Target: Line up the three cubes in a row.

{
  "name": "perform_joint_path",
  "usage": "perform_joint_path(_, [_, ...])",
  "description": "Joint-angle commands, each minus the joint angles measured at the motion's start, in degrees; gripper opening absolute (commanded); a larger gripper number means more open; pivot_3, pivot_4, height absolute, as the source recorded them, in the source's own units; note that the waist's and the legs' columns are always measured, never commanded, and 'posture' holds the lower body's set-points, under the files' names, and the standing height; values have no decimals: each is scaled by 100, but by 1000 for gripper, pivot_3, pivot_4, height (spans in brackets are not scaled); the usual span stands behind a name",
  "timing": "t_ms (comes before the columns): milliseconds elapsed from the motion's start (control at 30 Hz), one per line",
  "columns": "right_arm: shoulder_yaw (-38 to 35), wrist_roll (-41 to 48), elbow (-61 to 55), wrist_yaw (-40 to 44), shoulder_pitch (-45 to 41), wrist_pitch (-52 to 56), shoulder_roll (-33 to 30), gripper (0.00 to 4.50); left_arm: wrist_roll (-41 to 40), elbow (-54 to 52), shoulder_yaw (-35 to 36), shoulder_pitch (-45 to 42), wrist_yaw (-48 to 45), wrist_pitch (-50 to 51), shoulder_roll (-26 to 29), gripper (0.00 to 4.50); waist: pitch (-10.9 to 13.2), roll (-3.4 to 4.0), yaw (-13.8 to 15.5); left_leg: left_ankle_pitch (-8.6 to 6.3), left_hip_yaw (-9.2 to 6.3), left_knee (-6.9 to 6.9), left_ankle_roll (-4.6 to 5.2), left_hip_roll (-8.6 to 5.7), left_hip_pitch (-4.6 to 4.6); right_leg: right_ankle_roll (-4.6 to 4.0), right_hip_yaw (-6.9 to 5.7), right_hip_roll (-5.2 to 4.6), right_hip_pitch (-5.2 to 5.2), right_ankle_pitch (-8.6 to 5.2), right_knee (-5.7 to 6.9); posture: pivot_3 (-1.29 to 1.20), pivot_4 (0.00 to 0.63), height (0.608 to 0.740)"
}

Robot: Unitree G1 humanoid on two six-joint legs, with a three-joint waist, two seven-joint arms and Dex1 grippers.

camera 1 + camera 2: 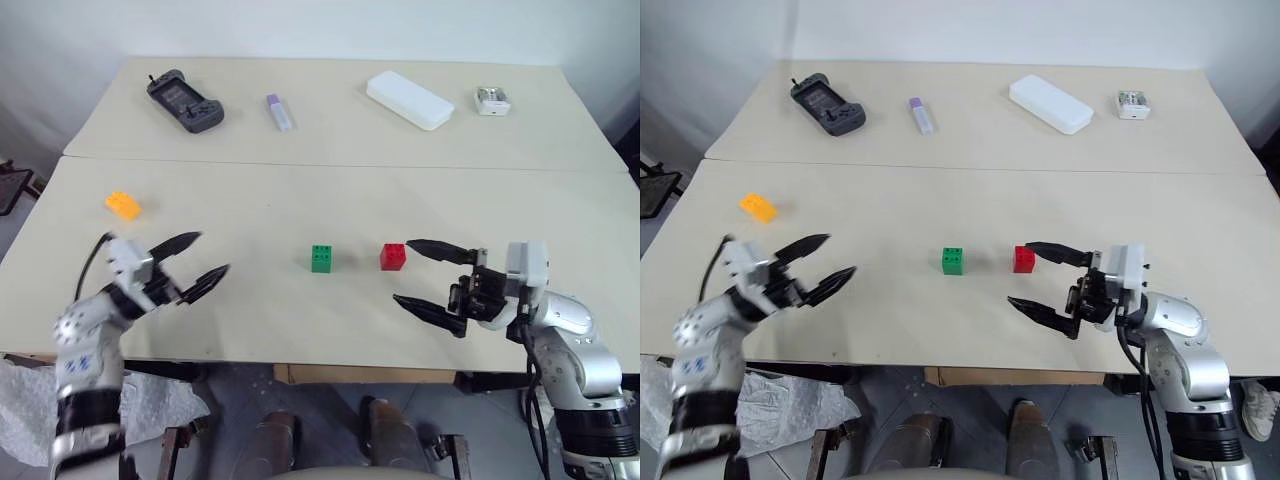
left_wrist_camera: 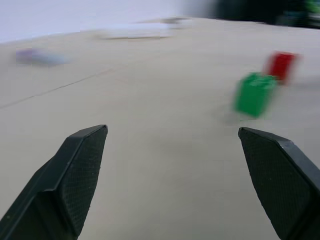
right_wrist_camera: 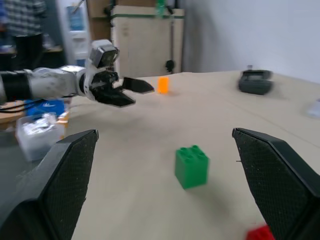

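Green cube (image 1: 321,258) and red cube (image 1: 393,257) sat side by side mid-table, studs up, their line running left to right. Orange cube (image 1: 122,205) lay far left, slightly turned. Both the left gripper (image 1: 196,262) and right gripper (image 1: 434,277) were spread wide, holding nothing. A careless reach might bump the red cube crooked.

Two beige tables (image 1: 330,190) pushed together, seam between. Behind them, plain white wall (image 1: 330,25). Beyond the tables' left end, wooden cabinet (image 3: 145,37).
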Motion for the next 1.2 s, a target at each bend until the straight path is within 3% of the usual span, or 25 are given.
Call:
perform_joint_path(33, [154, -172, 113, 125, -189, -249, 102, 4500, -193, -442, 947, 821, 1049, -226, -331, 4465, 0, 0, 2, 0, 0, 0, 0, 0, 0, -1, 0, 0, 0, 0, 1, 0, 150, 740])
perform_joint_path(167, [317, -272, 177, 296, -362, -347, 125, 4500, -582, -494, 1671, 1711, 1664, -290, -788, 4465, -2, -4, 69, -2, -2, 1, -1, -1, 3, -1, -7, -1, 9, -1, -21, 0, 150, 740])
perform_joint_path(333, [348, -238, 82, 313, -417, -316, 113, 4500, -851, -509, 1675, 1760, 1782, -150, -740, 4465, -5, -9, 183, -3, -7, 2, 0, -3, 4, -1, -12, -3, 18, -1, -42, 0, 150, 740])
perform_joint_path(533, [410, -236, 35, 312, -469, -262, 146, 4500, -636, 341, 1288, 650, 1812, 129, 90, 4465, -8, -12, 137, -4, -16, 2, -5, -2, 6, -3, -18, 2, 17, -1, -34, 0, 150, 740])
perform_joint_path(633, [365, -211, -9, 215, -504, -235, 181, 4500, -57, 1381, 727, -760, 2232, 454, 865, 4465, -8, -12, 125, -5, -14, 1, -8, -3, 5, -7, -18, 5, 7, -3, 2, 0, 150, 740])
perform_joint_path(733, [347, -214, -46, 164, -481, -227, 186, 4500, 145, 1863, 463, -1634, 2623, 623, 1055, 4465, -14, -23, 123, -4, -15, 3, -12, -11, 4, -9, -23, 12, 7, -2, 9, 0, 150, 740])
perform_joint_path(900, [376, -244, -218, 5, -311, -240, 230, 4500, 412, 2019, 206, -2532, 3859, 964, 676, 4465, -14, -23, 3, -18, -7, 2, 2, -9, 4, -10, -28, 1, -8, -2, 16, 0, 150, 740])
perform_joint_path(1200, [369, -185, -302, -56, -134, -109, 197, 4500, 948, 1327, -235, -2913, 5743, 1416, -404, 4465, -14, -26, 3, -27, -3, 7, 4, -9, 2, -10, -50, -2, -15, -2, 8, 0, 150, 740])
